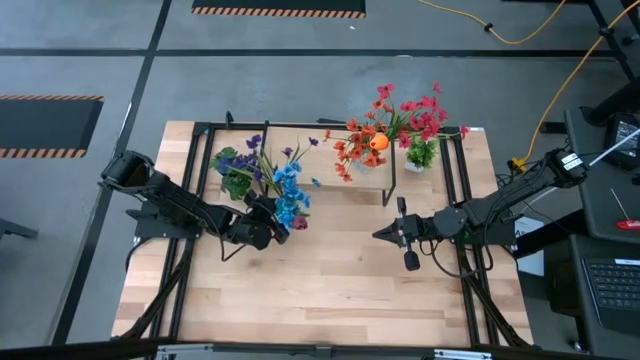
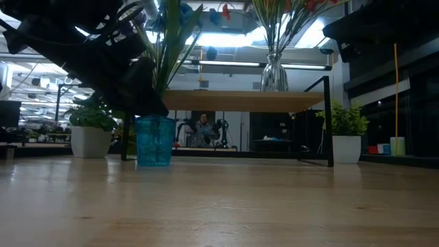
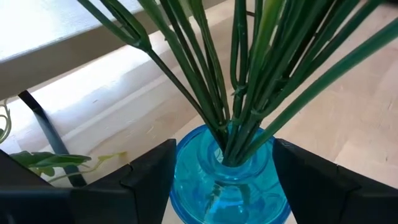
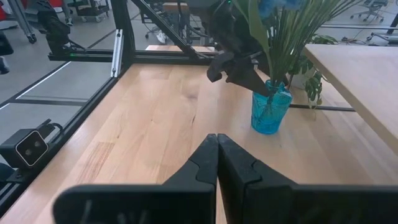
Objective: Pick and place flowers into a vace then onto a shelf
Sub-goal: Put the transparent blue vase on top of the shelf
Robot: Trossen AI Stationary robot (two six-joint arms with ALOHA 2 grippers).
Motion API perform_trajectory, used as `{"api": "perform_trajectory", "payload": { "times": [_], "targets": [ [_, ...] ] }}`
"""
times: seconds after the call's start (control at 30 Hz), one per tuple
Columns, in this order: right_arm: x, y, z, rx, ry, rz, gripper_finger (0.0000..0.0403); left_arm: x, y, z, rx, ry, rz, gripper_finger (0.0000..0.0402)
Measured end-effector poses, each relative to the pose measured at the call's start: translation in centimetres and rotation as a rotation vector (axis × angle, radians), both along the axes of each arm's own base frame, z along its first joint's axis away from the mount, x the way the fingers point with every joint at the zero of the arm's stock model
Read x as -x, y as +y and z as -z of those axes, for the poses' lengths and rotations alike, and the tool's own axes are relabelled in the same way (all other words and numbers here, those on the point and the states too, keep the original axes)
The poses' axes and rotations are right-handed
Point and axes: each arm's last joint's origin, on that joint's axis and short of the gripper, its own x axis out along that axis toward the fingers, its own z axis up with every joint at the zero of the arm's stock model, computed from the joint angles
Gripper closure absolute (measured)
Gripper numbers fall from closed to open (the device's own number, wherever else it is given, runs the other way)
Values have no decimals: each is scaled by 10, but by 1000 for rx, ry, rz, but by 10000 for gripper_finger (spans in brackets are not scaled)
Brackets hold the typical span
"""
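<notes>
The blue glass vase [image 4: 271, 111] stands on the wooden tabletop [image 1: 330, 270], left of centre and just in front of the low shelf [image 2: 247, 101]. It already holds a bunch of flowers [image 1: 285, 190] with blue and purple blooms, their green stems [image 3: 236, 81] fanning up out of its neck. A second, clear vase [image 2: 274, 74] with the red and orange flowers [image 1: 400, 125] sits on the shelf toward the right end, so that bunch looks finished.

The left gripper [image 3: 221, 180] is at the blue vase, its fingers [image 3: 146, 177] spread wide with one on each side of the vase's shoulder; the wrist view shows a gap on both sides, so nothing is clamped. The right gripper [image 1: 385, 234] hangs over the table right of centre, well apart from the vase, with its fingers pressed together and empty.

The step in hand seems to be taking hold of the filled blue vase to carry it to the shelf. The next move calls for closing squarely on the glass below the stems, firmly enough that the smooth body does not slip, then lifting it upright, clearing the shelf's edge, and setting it on the free left part of the plank. The tall sprays make the load top-heavy, and a potted plant [image 2: 89, 130] sits behind and to the left, beside the shelf's left end.
</notes>
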Motion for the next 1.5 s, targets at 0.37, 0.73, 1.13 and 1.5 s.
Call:
{"api": "perform_trajectory", "payload": {
  "times": [0.37,0.73,1.13,1.5],
  "targets": [
    [0,0,0,3,0,0,395,-1,-1,0,13,7,22,201],
    [0,0,0,3,0,-1,395,0,-1,0,14,4,18,256],
    [0,0,0,4,3,0,395,2,-16,-1,29,-11,85,256],
    [0,0,0,2,4,0,395,-2,-38,-18,80,-34,264,256]
  ]
}}
